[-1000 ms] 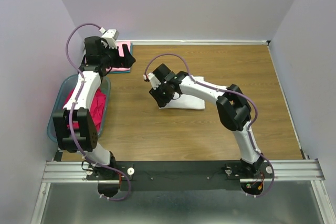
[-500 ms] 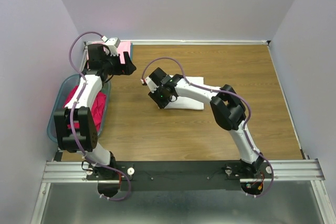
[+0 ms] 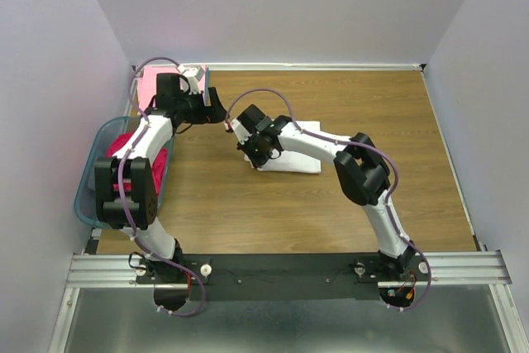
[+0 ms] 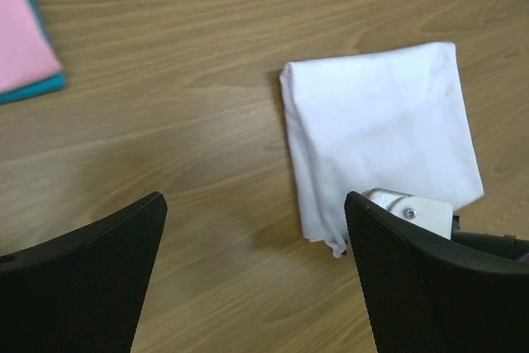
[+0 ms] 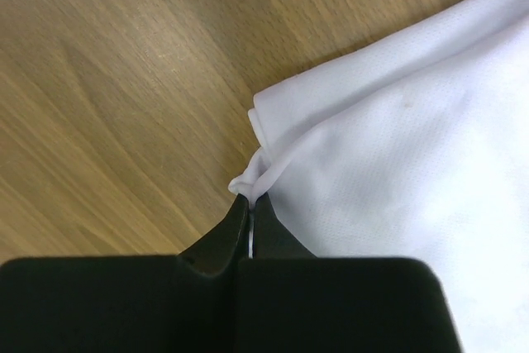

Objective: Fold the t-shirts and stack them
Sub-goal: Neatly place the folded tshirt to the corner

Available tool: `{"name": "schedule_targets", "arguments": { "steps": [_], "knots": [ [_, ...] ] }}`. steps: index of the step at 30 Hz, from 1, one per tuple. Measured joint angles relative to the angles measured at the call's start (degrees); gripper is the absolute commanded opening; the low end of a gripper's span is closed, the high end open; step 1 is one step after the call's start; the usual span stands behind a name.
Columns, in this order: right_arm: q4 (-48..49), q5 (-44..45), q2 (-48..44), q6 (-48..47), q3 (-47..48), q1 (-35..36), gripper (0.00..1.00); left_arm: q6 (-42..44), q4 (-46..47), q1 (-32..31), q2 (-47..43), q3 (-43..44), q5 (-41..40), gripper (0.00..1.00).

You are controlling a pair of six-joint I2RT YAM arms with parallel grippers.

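A folded white t-shirt (image 3: 297,155) (image 4: 380,121) (image 5: 397,146) lies mid-table. My right gripper (image 3: 259,155) (image 5: 250,197) is shut on its near left corner, a pinch of white cloth bunched between the fingertips. My left gripper (image 3: 212,107) (image 4: 256,229) hovers open just left of the white shirt, with only bare wood between its fingers. A folded light pink t-shirt (image 3: 149,88) (image 4: 21,35) lies at the back left corner on a teal layer. A magenta-red t-shirt (image 3: 124,146) lies crumpled in the basket.
The teal plastic basket (image 3: 87,196) stands at the table's left edge, beside the left arm. Walls close in the table on the left, back and right. Bare wooden tabletop (image 3: 372,105) stretches to the right of the white shirt.
My left arm has swung right, from over the pink shirt towards the white one. The right gripper has closed on the white shirt's corner.
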Motion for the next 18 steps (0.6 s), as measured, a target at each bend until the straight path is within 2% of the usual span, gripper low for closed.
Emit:
{"name": "schedule_targets", "arguments": {
  "steps": [5,11,18],
  "knots": [
    [-2.84,-1.99,-1.92,0.20,-0.11,-1.25,0.01,-4.33,0.74,-1.79,4.98,1.40,3.21,0.97],
    [-1.92,-3.37,-5.31,0.85,-0.13,-2.67,0.00,-9.22,-0.09,-2.78,11.30,3.17,5.77,0.97],
    [-0.79,-4.00,-7.04,1.62,-0.13,-4.02,0.01,-15.47,0.83,-7.52,14.49,4.04,7.15,0.97]
  ]
}}
